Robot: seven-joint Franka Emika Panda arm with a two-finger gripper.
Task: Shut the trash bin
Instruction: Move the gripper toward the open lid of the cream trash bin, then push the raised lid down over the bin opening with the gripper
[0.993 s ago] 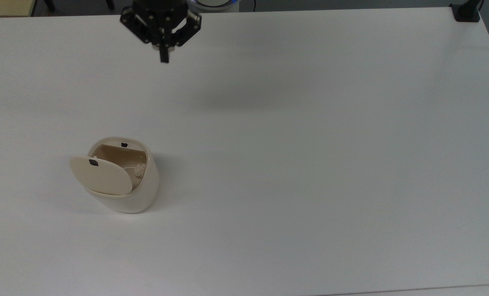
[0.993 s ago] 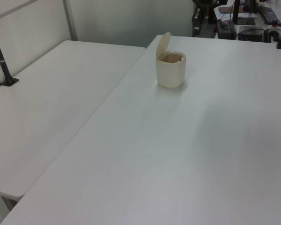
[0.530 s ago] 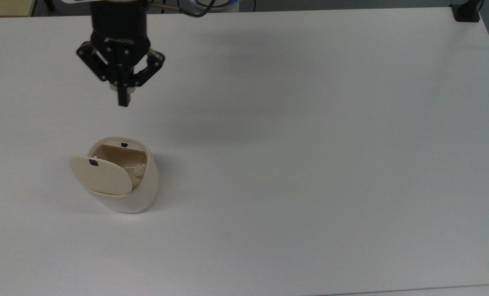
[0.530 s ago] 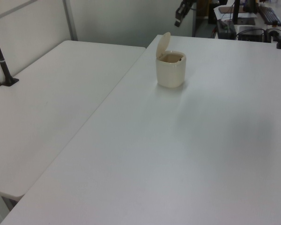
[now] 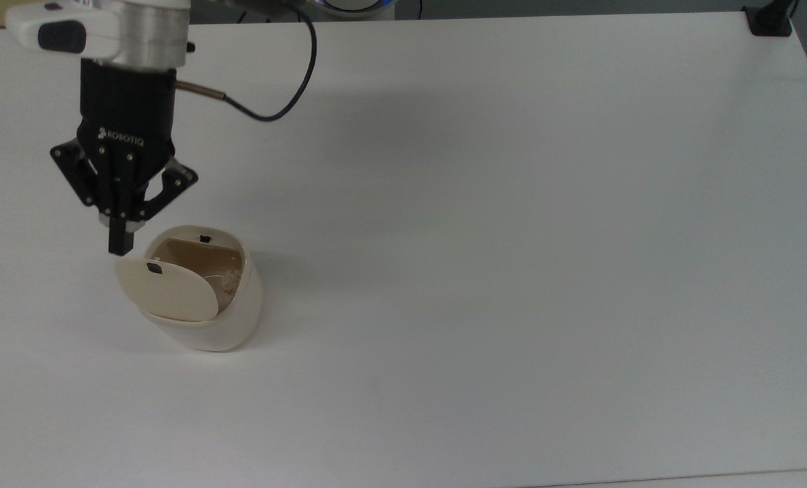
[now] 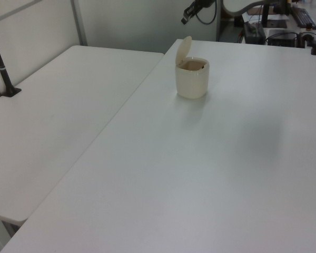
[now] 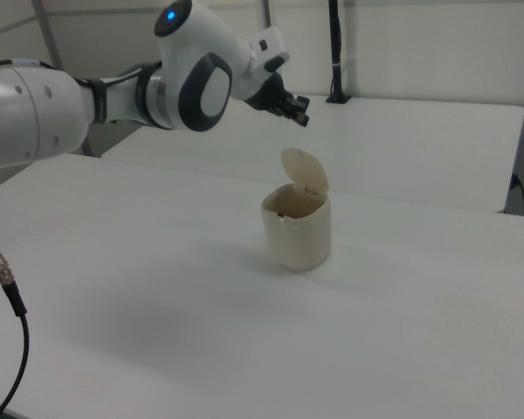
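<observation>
Closed jaws are seen on the gripper [image 5: 121, 245], the two fingers pressed together into a single black tip with nothing held between them. The gripper is carried in the air above the lid [image 5: 166, 288] of the bin [image 5: 224, 318]; in the right view it hangs clear of the lid's top edge, higher and toward the right view's left [image 7: 299, 112]. In the left view the gripper and a piece of the arm are caught, near the top edge of the frame [image 6: 185, 19].

The lid is raised on its hinge and stands nearly upright, so the tan inside of the bin is exposed. A small black latch [image 5: 153, 268] is seen on the lid's inner face, and a second black piece [image 5: 205, 238] on the rim across from it.

The bin stands upright on the white table [image 5: 512, 237], in the half toward the top view's left, well apart from all edges. A black cable [image 5: 288, 102] is looped from the arm's wrist over the table. A second white table [image 6: 63, 105] is seen beside the first.
</observation>
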